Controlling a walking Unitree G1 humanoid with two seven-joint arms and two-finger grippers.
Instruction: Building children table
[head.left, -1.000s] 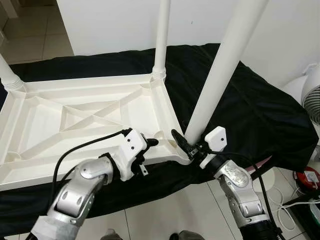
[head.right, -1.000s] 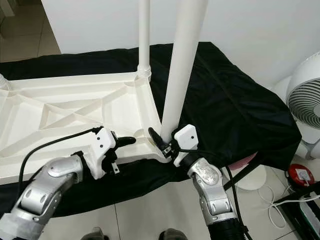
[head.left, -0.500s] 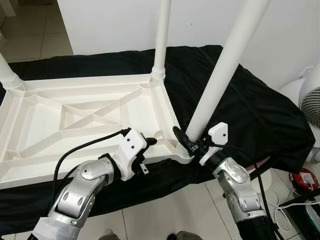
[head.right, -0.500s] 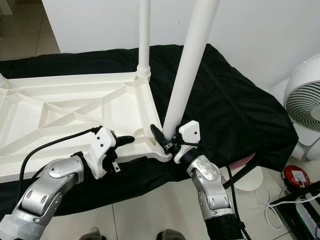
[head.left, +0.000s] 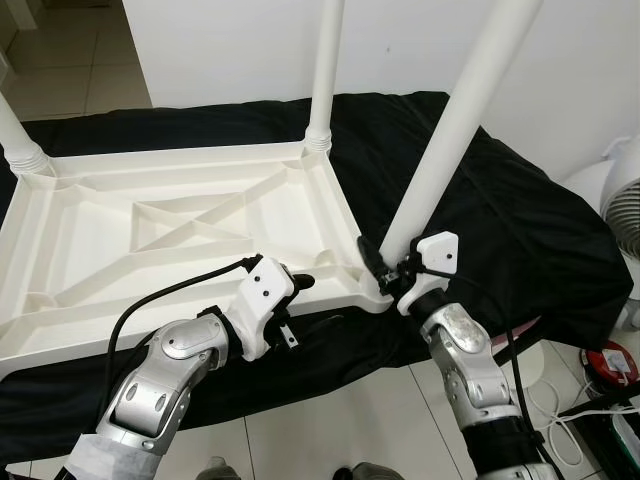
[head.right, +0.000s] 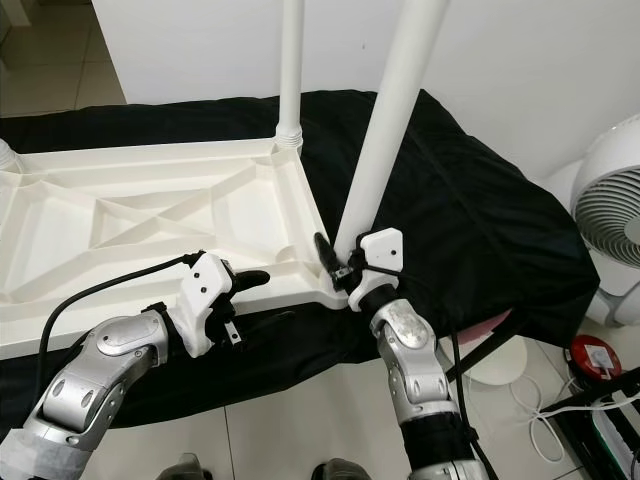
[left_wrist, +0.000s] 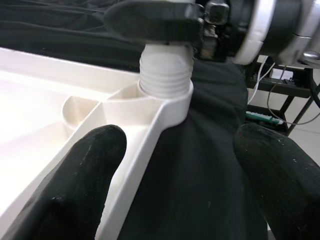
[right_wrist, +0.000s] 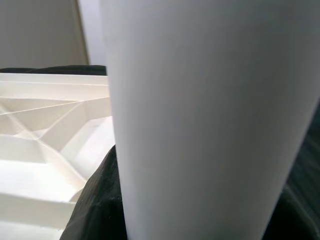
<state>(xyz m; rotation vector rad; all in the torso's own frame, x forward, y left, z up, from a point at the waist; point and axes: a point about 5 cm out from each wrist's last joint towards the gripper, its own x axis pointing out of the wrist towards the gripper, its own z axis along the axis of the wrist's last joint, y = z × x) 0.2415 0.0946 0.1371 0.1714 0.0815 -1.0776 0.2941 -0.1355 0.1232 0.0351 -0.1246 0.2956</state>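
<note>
- Two right fingers (head.left: 372, 253) pinch the leg (head.left: 455, 135) at its base, now straighter in the corner socket (left_wrist: 167, 95) than a second ago (thread partly seated).
- Left gripper (left_wrist: 175, 175) hangs spread by the tabletop (head.left: 150, 220) edge.
- Socket holds the leg's threaded end.

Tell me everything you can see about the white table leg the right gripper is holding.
The table leg is a smooth white tube, plastic by its look, tapering toward a threaded end. That end sits partly in the corner socket of the upside-down white tabletop, with threads exposed above the socket. It leans slightly. The right gripper grips it just above the socket, jaws closed on it. The tabletop lies on a black cloth.
</note>
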